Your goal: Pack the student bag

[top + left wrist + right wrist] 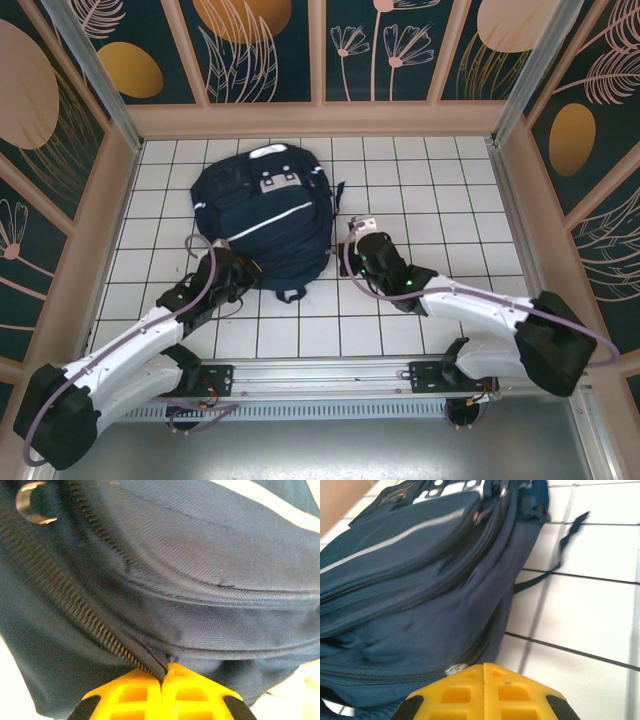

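Left yellow latticed fingers [131, 696], closed, touch the twill student bag [200, 580].

Dark teal wall panels [260, 50] with botanical motifs, framed in beige, enclose left, far and right. White gridded tile floor [430, 200]; metal rail [330, 375] at near edge.

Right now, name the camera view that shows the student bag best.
Top external: nearly the whole student bag shows, lying on the tiled table. Left wrist catches a close zipper seam; right wrist its side and a strap.
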You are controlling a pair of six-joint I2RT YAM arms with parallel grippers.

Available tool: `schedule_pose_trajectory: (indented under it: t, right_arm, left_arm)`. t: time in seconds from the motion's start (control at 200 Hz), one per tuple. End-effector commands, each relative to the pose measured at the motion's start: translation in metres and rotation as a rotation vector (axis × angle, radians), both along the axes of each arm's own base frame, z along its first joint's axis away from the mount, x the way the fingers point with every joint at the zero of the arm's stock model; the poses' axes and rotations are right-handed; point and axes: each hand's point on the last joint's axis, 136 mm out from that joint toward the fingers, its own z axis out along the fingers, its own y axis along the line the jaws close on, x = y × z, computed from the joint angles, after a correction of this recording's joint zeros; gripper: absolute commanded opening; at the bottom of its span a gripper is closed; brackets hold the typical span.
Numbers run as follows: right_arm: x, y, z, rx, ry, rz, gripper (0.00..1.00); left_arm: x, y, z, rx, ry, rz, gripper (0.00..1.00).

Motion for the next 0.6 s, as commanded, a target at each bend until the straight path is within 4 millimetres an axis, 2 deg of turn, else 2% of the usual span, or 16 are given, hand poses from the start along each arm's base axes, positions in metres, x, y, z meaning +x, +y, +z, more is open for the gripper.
schedule_pose_trajectory:
  t: [0.0,0.12,0.3,0.355,0.42,0.465,0.505,0.596]
  right_arm:
    - [-0.009,-0.027,0.0,-0.035,-0.008,-0.107,0.0]
    - [-0.021,-0.017,-0.007,-0.056,0.001,-0.092,0.0]
    - [-0.018,-0.011,-0.018,-0.063,0.005,-0.086,0.0]
    - [-0.016,-0.009,-0.021,-0.069,0.005,-0.082,0.0]
    - [-0.013,-0.007,-0.026,-0.078,0.013,-0.078,0.0]
    - [-0.01,-0.007,-0.029,-0.08,0.018,-0.083,0.09]
    - [-0.007,-0.007,-0.032,-0.079,0.028,-0.084,0.09]
    - [-0.002,-0.006,-0.038,-0.074,0.044,-0.086,0.1]
  left_arm:
    - [0.033,0.032,0.021,0.145,-0.109,0.067,0.0]
    - [0.038,0.034,0.022,0.168,-0.099,0.066,0.0]
    - [0.03,0.048,0.01,0.219,-0.069,0.097,0.0]
    - [0.028,0.046,0.009,0.205,-0.071,0.089,0.09]
    - [0.026,0.046,0.01,0.202,-0.069,0.084,0.37]
    - [0.024,0.047,0.011,0.208,-0.064,0.085,0.49]
    - [0.021,0.046,0.013,0.203,-0.061,0.077,0.54]
    - [0.016,0.037,0.023,0.135,-0.067,0.051,0.56]
